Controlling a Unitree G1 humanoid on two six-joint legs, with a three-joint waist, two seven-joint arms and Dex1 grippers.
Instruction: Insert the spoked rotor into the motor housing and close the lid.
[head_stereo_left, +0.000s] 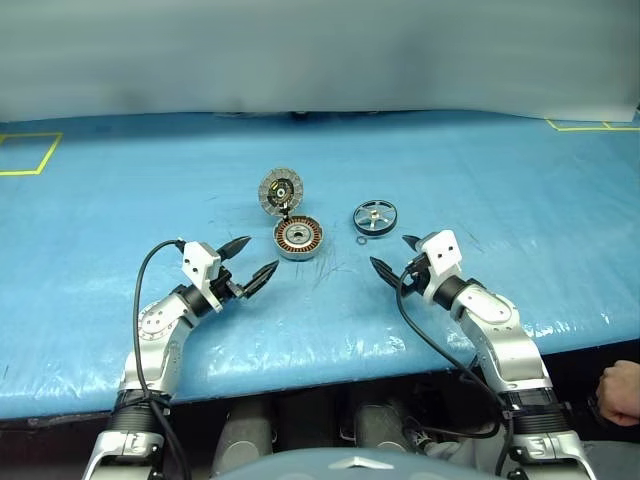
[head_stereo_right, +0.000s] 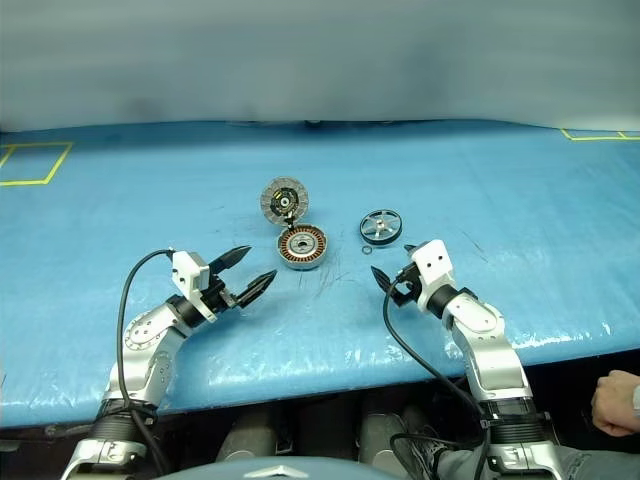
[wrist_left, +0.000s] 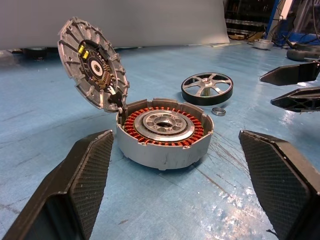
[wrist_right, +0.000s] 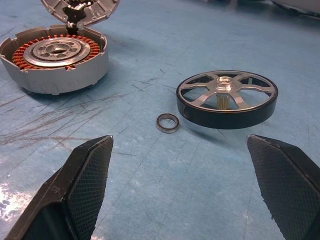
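The right pincer (head_stereo_left: 394, 255) is standing spread wide and grasping nothing, hovering low over the blue worktop (head_stereo_left: 520, 190), its two black fingers (wrist_right: 85, 180) pointing forward and toward the left. The spoked rotor (wrist_right: 226, 98) is lying flat just ahead of that pincer, hub upward, with a small loose metal ring (wrist_right: 167, 122) resting on the worktop just beside it, between rotor and fingers. The motor housing (head_stereo_left: 298, 238) is sitting farther left, apart from the rotor, its copper windings showing and its lid (head_stereo_left: 281, 190) standing open on the hinge at the far side. The left pincer (head_stereo_left: 250, 260) is likewise released and empty, aimed forward and rightward, looking straight at the housing from close by. Judging from this layout, the right arm is the nearer one to the rotor and the left to the housing, so the pick-up probably falls to the right. The rotor being round, no axis matters; a grip across the rim seems called for. Both forearms are reaching forward, angling inward.
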